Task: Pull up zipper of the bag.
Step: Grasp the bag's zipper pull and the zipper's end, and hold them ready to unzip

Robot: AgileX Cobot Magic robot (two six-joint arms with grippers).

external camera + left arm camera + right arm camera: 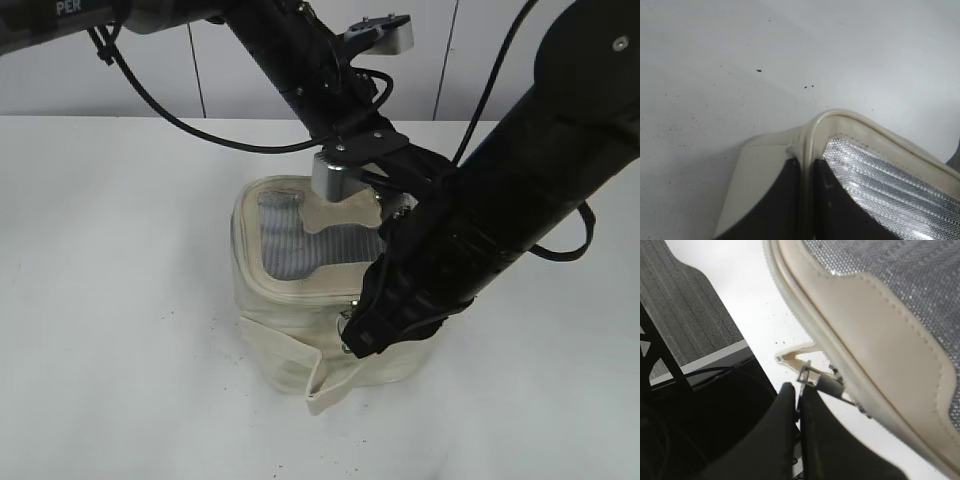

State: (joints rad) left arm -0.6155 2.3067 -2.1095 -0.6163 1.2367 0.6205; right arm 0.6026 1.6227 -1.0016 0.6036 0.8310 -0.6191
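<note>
The cream bag [285, 310] stands upright mid-table, its grey mesh window [300, 245] facing up. My left gripper [385, 205] reaches from the back. In the left wrist view it [807, 170] is shut on the bag's top rim piping [812, 135], beside the mesh [890, 185]. My right gripper [350, 335] is at the bag's front, near the middle. In the right wrist view it [797, 390] is shut on a silver zipper pull [815, 376] just off the bag's rim [875, 335]. The cream zipper track [300, 292] runs round the top panel.
The loose strap band [305, 370] hangs open at the bag's front, its end on the white table [120, 250]. Both black arms and their cables cross above the bag's right side. The table edge and grey floor [685, 315] show in the right wrist view.
</note>
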